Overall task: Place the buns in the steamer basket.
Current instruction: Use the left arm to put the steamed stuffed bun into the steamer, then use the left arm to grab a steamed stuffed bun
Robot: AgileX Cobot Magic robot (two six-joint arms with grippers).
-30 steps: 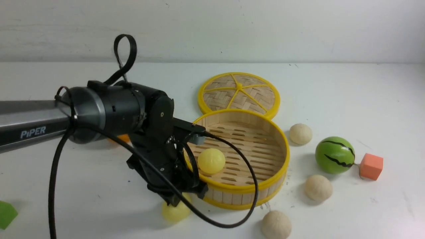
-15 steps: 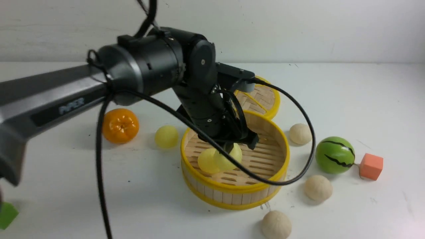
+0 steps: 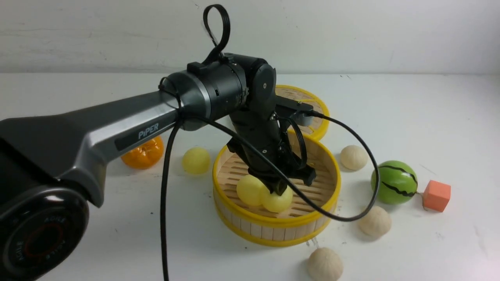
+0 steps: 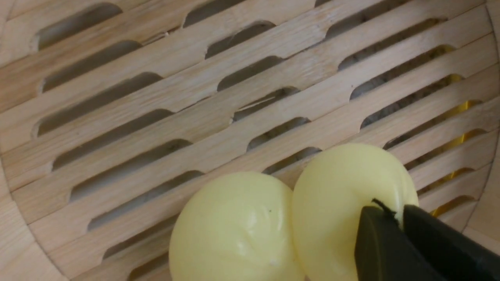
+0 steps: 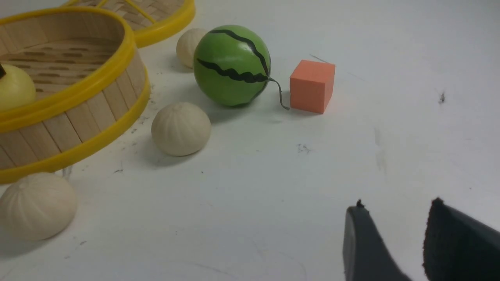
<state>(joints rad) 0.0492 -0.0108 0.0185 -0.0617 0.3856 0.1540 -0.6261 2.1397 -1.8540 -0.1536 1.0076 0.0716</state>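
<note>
The basket (image 3: 314,218) rings the left gripper (image 3: 279,190), whose jaws stand narrow, touching the top of a yellow bun (image 3: 278,202) that sits on the slats beneath them. A second yellow bun (image 3: 249,190) touches it, just beside the jaws — a third yellow bun (image 3: 196,160) lies beyond the wall. The right gripper (image 5: 398,206) stands parted and empty — cream buns (image 5: 181,128) lie well ahead of it, outside the basket.

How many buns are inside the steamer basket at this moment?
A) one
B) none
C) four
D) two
D: one pale yellow bun and a second yellow bun sit side by side inside the wall of the steamer basket.
</note>
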